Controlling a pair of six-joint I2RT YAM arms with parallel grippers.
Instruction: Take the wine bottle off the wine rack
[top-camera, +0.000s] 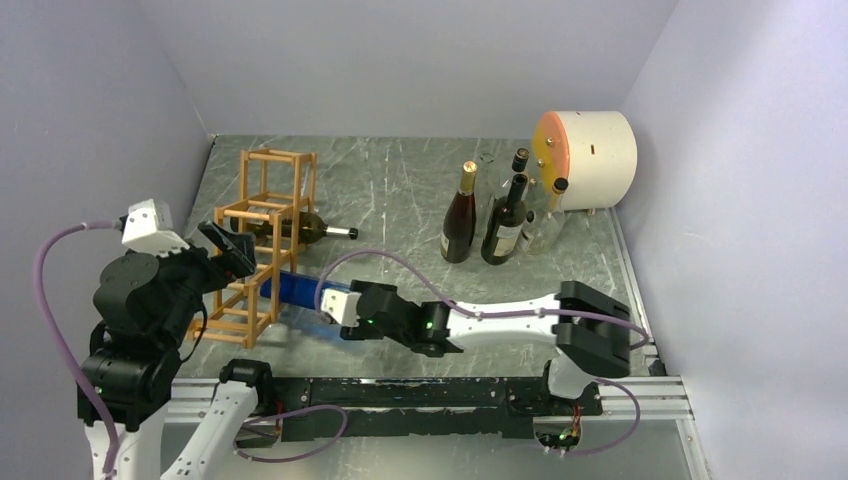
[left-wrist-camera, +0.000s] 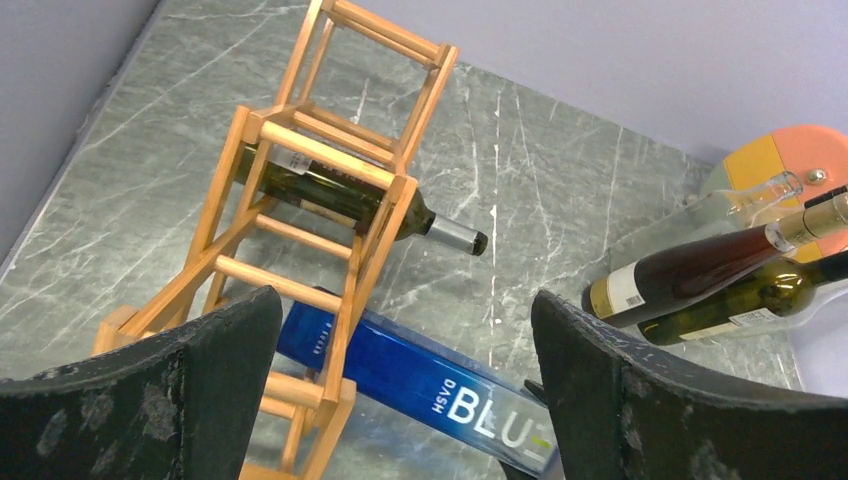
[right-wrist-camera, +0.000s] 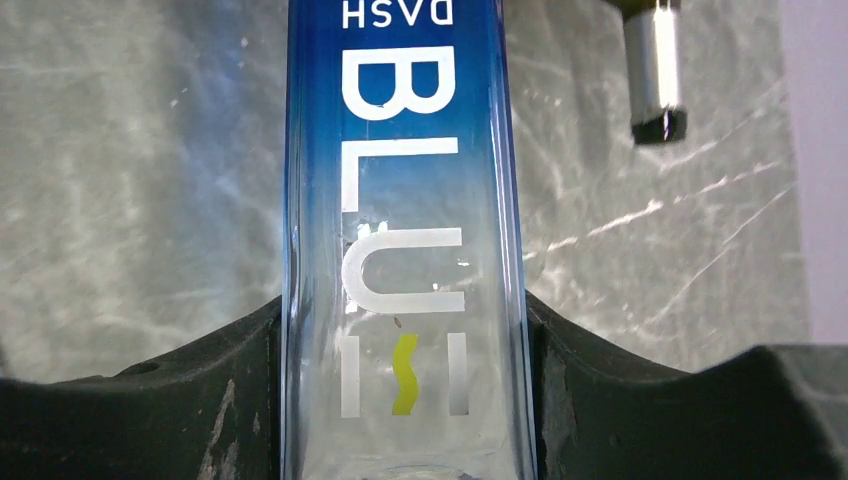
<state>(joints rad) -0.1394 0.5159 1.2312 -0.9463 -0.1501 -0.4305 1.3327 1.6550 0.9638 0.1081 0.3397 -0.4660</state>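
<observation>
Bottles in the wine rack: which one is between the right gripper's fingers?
The blue bottle with white lettering, low in the wine rack; the fingers of the right gripper touch both its sides. The dark green bottle lies higher, untouched.

Lilac walls (top-camera: 400, 60), gry marble tbl (top-camera: 400, 190)

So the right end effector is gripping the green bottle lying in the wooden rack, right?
Not the green bottle: the right end effector is gripping the blue bottle lying in the wooden rack. The right wrist view shows it pressed against both sides of the blue glass.
</observation>
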